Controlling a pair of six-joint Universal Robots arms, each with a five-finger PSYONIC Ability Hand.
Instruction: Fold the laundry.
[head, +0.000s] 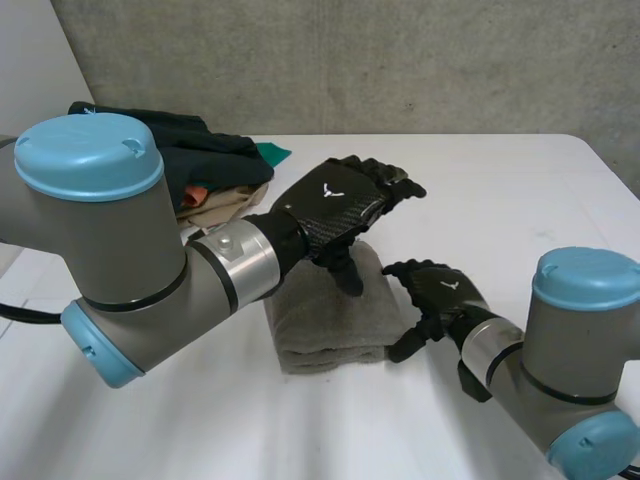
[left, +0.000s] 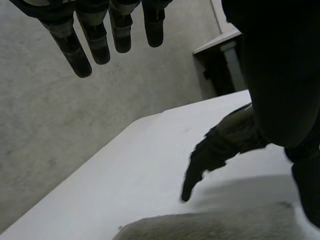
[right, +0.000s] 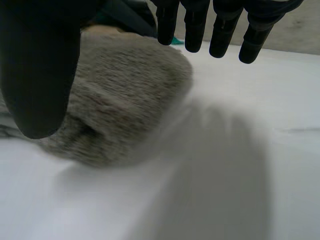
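The left arm (head: 100, 250) reaches in, its left robot hand (head: 335, 205) above a folded grey towel (head: 320, 325) on the white counter (head: 520, 190), fingers straight and apart. The right robot hand (head: 440, 295), fingers likewise spread, sits just beside the towel. Each hand's back bears a small white emblem (head: 330, 190).

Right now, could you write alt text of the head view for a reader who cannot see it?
A folded grey towel lies on a white table, the robot's open left hand above it and its open right hand beside the towel's right edge. A pile of dark clothes sits at the far left.
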